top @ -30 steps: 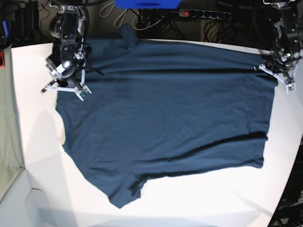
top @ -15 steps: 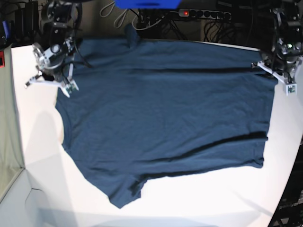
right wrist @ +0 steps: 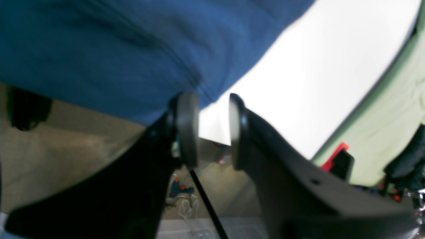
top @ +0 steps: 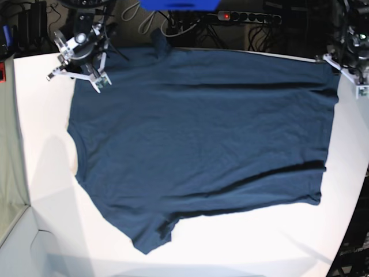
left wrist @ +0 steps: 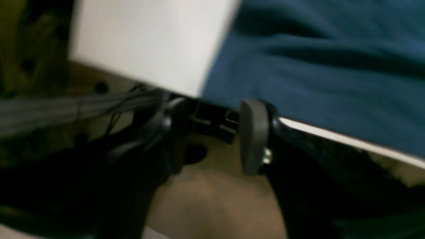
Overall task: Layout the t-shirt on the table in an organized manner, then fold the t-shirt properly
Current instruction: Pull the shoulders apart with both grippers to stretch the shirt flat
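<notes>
The navy t-shirt [top: 202, 144] is spread long-axis across the table [top: 46, 173], flanked at its far corners by the empty, parted right gripper [right wrist: 214, 129] and left gripper [left wrist: 212, 136].

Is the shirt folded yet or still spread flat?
Spread, not folded. In the base view the shirt lies open in one layer on the table, one sleeve out at the near edge, with shallow wrinkles across the body.

Both arms are black with white brackets, each tool [right wrist: 212, 129] ending in 2 rounded grey pads [left wrist: 252, 136].
</notes>
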